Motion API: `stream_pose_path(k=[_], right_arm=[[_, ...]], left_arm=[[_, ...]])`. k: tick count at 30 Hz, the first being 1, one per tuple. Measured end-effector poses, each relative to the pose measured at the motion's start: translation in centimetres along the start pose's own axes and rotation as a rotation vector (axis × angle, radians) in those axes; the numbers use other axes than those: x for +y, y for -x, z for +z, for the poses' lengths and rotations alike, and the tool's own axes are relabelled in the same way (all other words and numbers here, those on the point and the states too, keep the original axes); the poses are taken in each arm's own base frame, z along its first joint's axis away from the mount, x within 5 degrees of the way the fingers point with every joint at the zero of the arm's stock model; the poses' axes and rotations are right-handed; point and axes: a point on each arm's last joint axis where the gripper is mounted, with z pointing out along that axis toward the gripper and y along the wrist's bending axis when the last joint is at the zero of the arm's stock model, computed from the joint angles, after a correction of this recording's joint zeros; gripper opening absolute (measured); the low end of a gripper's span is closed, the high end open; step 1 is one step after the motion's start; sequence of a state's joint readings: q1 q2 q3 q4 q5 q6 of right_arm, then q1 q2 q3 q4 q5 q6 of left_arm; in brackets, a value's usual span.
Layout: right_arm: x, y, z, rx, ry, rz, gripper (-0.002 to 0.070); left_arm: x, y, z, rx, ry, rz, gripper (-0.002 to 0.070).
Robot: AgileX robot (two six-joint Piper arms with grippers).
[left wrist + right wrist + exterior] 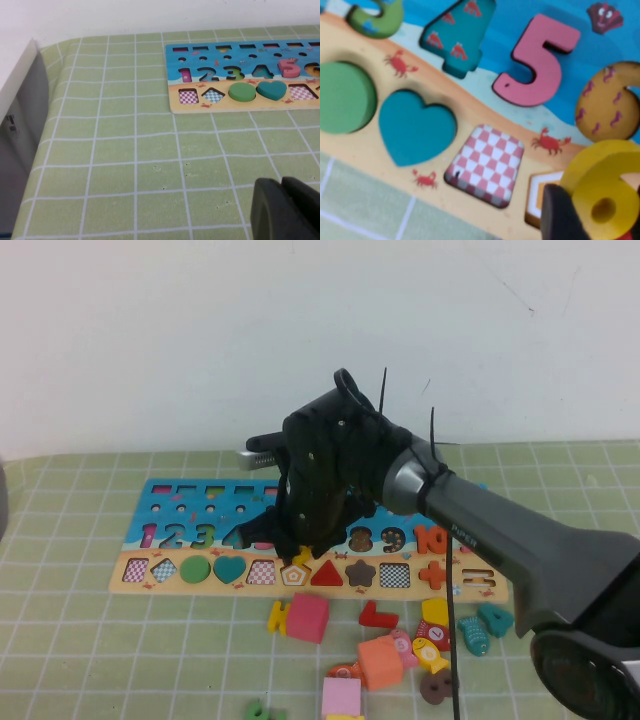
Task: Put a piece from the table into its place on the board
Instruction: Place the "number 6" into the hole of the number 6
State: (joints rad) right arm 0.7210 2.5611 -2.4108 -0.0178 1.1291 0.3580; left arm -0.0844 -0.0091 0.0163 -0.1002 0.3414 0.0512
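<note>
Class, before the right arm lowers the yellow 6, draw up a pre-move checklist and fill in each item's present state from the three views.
1. Yellow 6 held by the right gripper: ok.
2. 6-shaped recess on the board empty: ok.
3. Yellow 6 lined up over the recess: not ok; it hangs nearer the tan strip.
4. Pink 5 seated beside the recess: ok.
5. Left gripper away from the board, high over the tablecloth: ok.
6. Yellow 6's rotation matching the recess: cannot tell.

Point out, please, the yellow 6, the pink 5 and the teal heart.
yellow 6 (605,187): right wrist view, its loop, beside the right hand.
pink 5 (540,62): right wrist view, its middle.
teal heart (412,125): right wrist view, its centre.
</note>
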Motion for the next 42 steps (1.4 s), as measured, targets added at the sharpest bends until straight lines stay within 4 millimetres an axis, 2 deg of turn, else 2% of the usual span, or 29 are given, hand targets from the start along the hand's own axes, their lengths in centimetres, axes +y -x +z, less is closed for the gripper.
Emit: stream_pose_path(k=[2, 8, 17, 32, 42], right_arm=[[0.0, 0.0, 0.6, -0.007, 0.001, 0.014, 0.0272], [0.0, 0.7, 0.6, -0.074, 0.026, 0.05, 0.0272], [-1.9, 1.5, 0.6, -0.09, 0.015, 0.112, 0.0272], [-1.6, 1.9, 0.5, -0.132, 0.052, 0.082, 0.0272], [-1.8, 1.4, 2.4, -0.097, 0.039, 0.081, 0.0272]], left_arm=[[0.0, 0.0, 0.0, 0.0, -0.001, 0.0, -0.0001], [-0.1, 0.0, 0.0, 0.001, -0.021, 0.006, -0.0001], [-0.2, 0.0, 0.0, 0.002, -0.03, 0.009, -0.0001], [-0.2, 0.0, 0.0, 0.002, -0.03, 0.009, -0.0001], [-0.2, 0.0, 0.0, 0.002, -0.03, 0.009, -0.0001]])
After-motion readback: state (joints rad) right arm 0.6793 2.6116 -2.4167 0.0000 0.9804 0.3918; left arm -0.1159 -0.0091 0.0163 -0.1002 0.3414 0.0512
